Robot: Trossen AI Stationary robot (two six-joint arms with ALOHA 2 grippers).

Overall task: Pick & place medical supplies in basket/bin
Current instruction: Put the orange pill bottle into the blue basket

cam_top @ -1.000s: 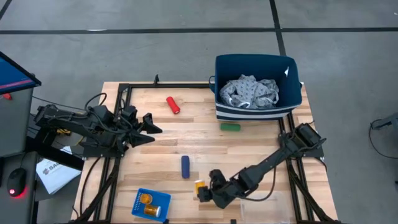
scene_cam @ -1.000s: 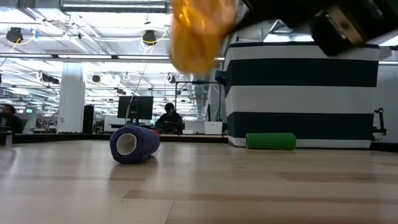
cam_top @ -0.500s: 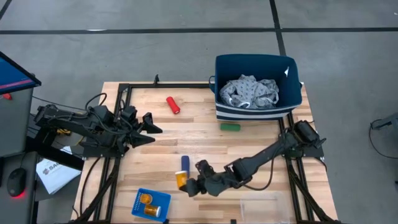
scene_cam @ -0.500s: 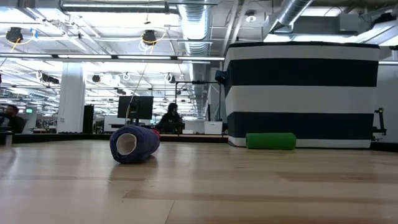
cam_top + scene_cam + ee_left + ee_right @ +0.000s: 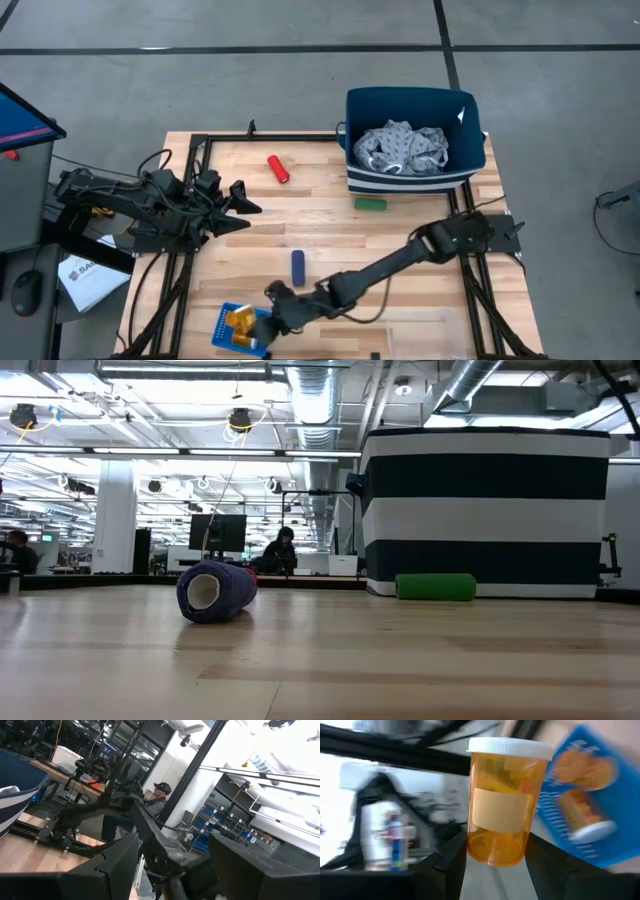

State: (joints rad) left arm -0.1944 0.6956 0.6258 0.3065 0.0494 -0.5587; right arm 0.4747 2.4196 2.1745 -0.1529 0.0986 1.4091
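My right gripper reaches to the table's near left corner, shut on an orange pill bottle with a white cap, beside and above the small blue perforated basket. Two orange bottles lie in that basket. My left gripper hangs open over the table's left side, touching nothing. The red cylinder, green cylinder and dark blue cylinder lie on their sides on the table. The grey patterned cloth lies inside the navy striped bin. My right gripper pinches the orange pill bottle by its lower body, near the base, between the two fingers. The white cap points away from the wrist. The bottle is lifted clear of the table, close to the blue basket.
The navy bin stands at the far right corner, with the green cylinder just in front of it. A clear plastic tray lies at the near edge. The dark blue cylinder lies mid-table. People sit in the room beyond the table.
My right gripper has carried the orange pill bottle from the middle of the near edge toward the table's left, past the dark blue cylinder, to the blue basket. It stayed shut on the bottle. The bottle has left the low view.
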